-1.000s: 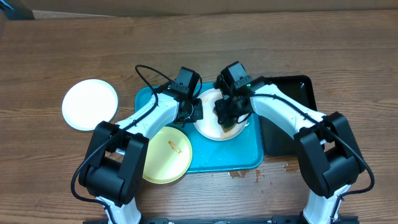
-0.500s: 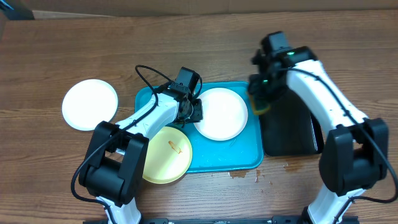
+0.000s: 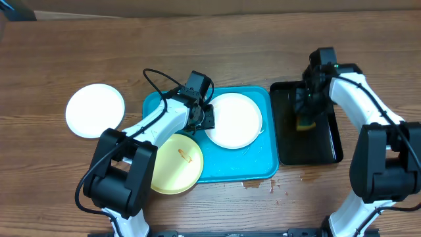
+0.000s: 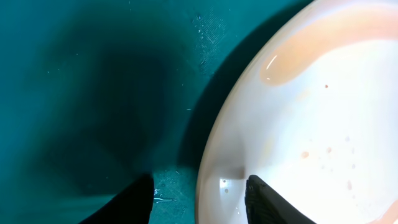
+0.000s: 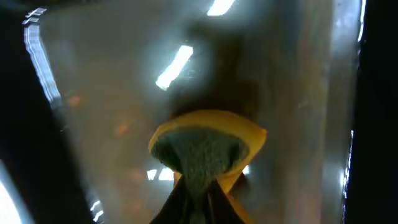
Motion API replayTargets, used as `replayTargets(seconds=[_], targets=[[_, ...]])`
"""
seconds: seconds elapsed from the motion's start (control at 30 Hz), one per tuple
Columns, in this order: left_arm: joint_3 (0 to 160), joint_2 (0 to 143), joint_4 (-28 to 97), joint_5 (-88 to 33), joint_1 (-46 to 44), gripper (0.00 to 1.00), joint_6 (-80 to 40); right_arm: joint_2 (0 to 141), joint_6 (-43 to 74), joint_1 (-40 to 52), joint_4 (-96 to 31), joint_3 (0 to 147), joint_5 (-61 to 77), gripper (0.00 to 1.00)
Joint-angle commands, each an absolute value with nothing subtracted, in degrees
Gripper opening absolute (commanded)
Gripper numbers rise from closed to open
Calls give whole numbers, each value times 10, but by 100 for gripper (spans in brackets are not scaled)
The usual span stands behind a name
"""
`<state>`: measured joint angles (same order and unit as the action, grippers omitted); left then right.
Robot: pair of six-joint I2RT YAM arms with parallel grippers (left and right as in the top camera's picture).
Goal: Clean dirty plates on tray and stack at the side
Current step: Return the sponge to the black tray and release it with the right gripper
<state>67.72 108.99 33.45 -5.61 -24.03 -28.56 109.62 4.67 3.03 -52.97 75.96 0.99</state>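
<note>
Left gripper (image 4: 196, 205) part open, fingers straddling left rim of white plate (image 3: 235, 122), not clamped. White plate toward far right corner of turquoise tray (image 3: 243, 168). Right gripper (image 5: 199, 200) pinching yellow sponge (image 5: 205, 148) over black tray (image 3: 322, 150). Yellow plate (image 3: 172, 170) overhangs tray's front left corner. Second white plate (image 3: 95, 110) toward table (image 3: 217, 46) left edge.

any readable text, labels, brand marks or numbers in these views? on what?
None: no readable text in any view.
Checked and found blank: white plate, turquoise tray, pale yellow plate, second white plate on the table, black tray, sponge.
The red-orange marks on the pale yellow plate are smears, not print.
</note>
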Motion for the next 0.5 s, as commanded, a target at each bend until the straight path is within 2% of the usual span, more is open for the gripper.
replayTargets(seconds=[0.0,0.03,0.07,0.2,0.3,0.47], targets=[[676,1094,335,-58,-245,48,-283,1077,49,30,-499,735,-17,20],[676,1094,333,-58,-245,48,-283,1077,49,30,-497,735,-12,27],[676,1094,332,-58,-245,49,-283,1077,49,30,-497,735,-12,31],[676,1094,332,-58,-245,53,-283,1074,77,27,-512,774,-12,39],[676,1094,332,-60,-245,53,-283,1072,102,14,-544,829,-12,56],[676,1094,332,-60,-245,53,-283,1072,119,-38,-573,921,-15,75]])
